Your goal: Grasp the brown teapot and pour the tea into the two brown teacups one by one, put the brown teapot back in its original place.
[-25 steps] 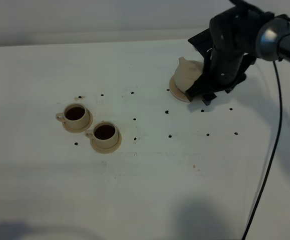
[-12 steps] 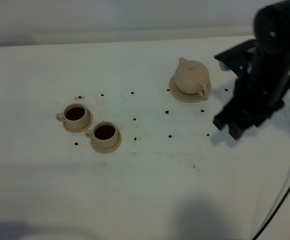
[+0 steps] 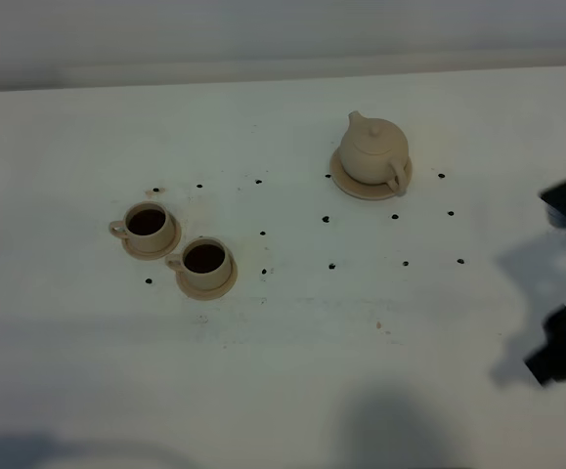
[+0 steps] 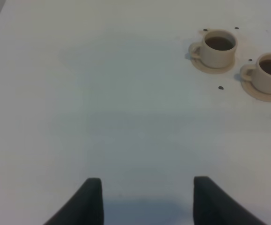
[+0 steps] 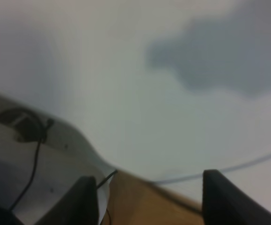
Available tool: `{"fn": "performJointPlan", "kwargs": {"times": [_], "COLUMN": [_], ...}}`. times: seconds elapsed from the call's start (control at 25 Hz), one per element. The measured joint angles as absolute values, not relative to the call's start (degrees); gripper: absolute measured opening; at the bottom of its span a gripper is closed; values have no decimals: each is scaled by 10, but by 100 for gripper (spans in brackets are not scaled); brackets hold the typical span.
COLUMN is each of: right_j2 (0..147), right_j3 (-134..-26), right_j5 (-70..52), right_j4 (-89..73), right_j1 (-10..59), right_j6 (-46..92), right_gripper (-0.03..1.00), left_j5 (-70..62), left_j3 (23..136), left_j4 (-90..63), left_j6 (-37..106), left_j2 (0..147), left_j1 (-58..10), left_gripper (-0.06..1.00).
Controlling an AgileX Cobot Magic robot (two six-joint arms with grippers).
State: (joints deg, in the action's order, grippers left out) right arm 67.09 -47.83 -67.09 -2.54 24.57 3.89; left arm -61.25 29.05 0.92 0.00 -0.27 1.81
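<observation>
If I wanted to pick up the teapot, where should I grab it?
Probably by the loop handle of the teapot. It sticks out on the side nearest the camera and a bit to the right, opposite the spout, so come from that side. The belly is round and likely slippery.

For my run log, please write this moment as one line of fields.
teapot: on large saucer, released | teacups: both filled | right gripper: open, empty | left gripper: open, empty
</observation>
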Motion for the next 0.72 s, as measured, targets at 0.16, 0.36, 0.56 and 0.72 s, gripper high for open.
{"fn": "performJointPlan", "kwargs": {"times": [0.16, 0.36, 0.56, 0.72], "right_j2": [561, 423, 316, 265], "right_j3": [-409, -341, -299, -299], "right_j5": [-672, -662, -645, -641], "right_j4": [-27, -27, -28, -32], "right_j1": [246, 246, 246, 246], "right_j6": [37, 36, 26, 8], "right_gripper": [48, 48, 48, 48], "left_j5": [-613, -613, -613, -613], "left_j3": [290, 290, 290, 290], "left_j4": [9, 9, 9, 9], "left_j6": [0, 0, 0, 0], "left_j2": [-3, -3, -3, -3], "left_j1": [18, 18, 18, 18], "left_gripper": [42, 42, 42, 42]}}
